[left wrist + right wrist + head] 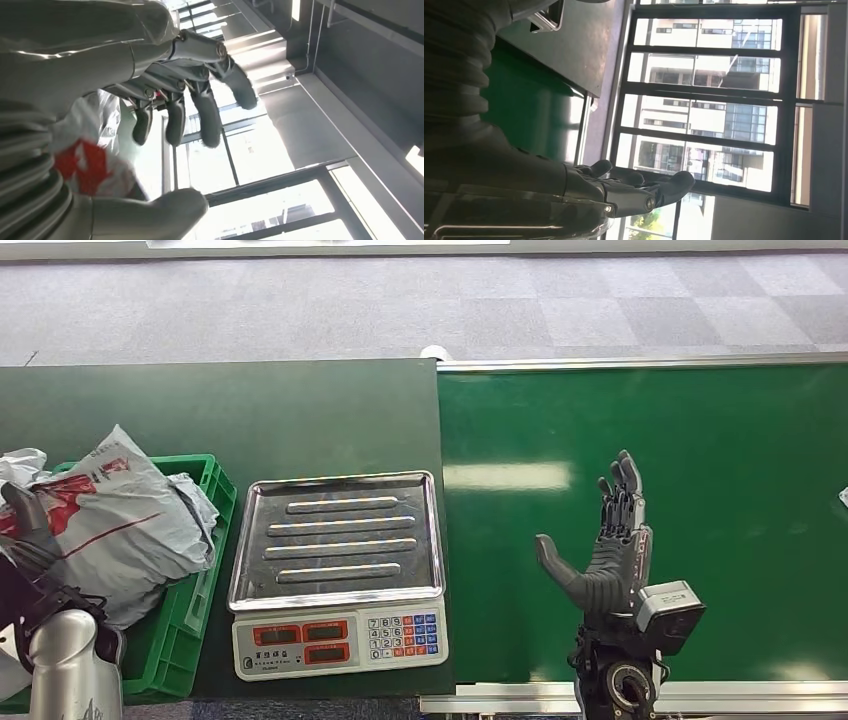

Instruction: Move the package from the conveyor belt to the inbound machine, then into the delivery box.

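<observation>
A: In the green crate (205, 540) at the near left, heaped: grey package (120, 530) with red print, bulging over the rim, another pale bag (20, 465) tucked behind.

B: And the left hand (30, 530)?

A: Down at the package's near-left side, fingers (207, 112) spread and loosely curved, thumb apart, nothing clasped. Against the plastic or just off it, cannot tell.

B: Just right of the crate?

A: Weighing scale (338, 570), steel tray bare, red displays and keypad along the near edge, on the dark table (250, 410).

B: Further right?

A: Green conveyor belt (700, 440). Above its near part, right hand (605, 550), held upright, fingers straight, close together and pointing far, thumb out to the left, holding nothing.
</observation>
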Robot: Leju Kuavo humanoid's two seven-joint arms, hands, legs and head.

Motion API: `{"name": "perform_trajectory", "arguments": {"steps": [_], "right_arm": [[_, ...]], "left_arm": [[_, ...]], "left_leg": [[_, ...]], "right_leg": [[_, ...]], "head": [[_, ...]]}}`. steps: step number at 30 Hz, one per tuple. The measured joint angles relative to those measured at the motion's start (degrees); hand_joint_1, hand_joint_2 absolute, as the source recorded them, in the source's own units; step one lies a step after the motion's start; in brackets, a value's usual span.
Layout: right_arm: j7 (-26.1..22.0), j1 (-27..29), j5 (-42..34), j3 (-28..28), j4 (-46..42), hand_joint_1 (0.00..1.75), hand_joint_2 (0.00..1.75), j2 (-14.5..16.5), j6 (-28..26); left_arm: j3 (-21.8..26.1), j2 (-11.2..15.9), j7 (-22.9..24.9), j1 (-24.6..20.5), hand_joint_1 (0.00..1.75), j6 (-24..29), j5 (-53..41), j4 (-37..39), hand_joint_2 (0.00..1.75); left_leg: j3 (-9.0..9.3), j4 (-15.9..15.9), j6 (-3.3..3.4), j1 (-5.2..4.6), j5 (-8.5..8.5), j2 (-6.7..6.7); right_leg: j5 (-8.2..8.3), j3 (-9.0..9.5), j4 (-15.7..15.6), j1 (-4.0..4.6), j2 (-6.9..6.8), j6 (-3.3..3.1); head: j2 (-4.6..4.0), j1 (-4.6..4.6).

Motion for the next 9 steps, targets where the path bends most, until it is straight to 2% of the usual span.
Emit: {"name": "perform_trajectory", "arguments": {"steps": [9], "right_arm": [[0.2, -0.8, 0.0, 0.0, 1.5, 0.00, 1.75, 0.0, 0.4]], "left_arm": [[2.0, -0.3, -0.2, 0.5, 0.00, -2.1, 2.2, -0.7, 1.75]], "left_leg": [[0.00, 0.0, 0.00, 0.00, 0.00, -0.02]], "right_leg": [[0.00, 0.01, 0.0, 0.00, -0.01, 0.00]], "head": [[0.00, 0.00]]}}
